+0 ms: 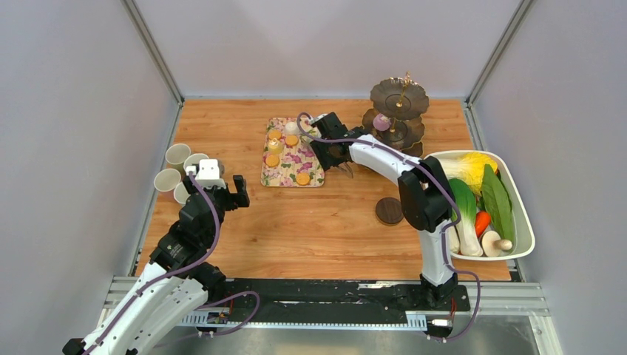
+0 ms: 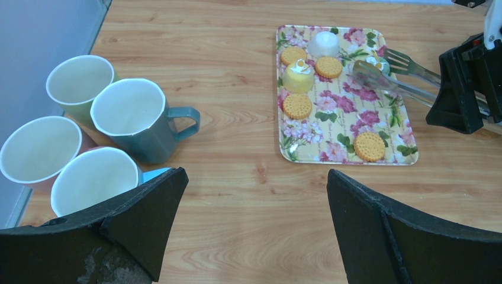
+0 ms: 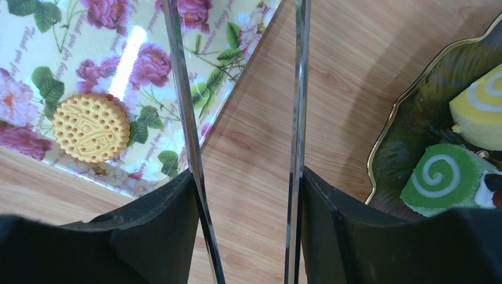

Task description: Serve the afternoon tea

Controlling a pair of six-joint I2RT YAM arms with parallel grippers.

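Cakes (image 2: pixel 298 106) on floral tray (image 2: pixel 331 127), lengthwise front-to-back; tongs (image 2: pixel 385 81) grasped by right fingers (image 3: pixel 160 236), tips leftward; left fingers (image 2: pixel 142 225) wide apart.

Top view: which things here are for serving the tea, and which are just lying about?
For the tea: small cakes on the floral tray, tiered stand, four mugs, dark coaster, tongs.
Just lying about: white tub, vegetables in it.

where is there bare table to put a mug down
Widest bare wood: the near strip in front of the floral tray, between the mugs and the coaster. Also the back-left corner beyond the mugs. Crowded: the right, with stand, white tub and right arm holding tongs.
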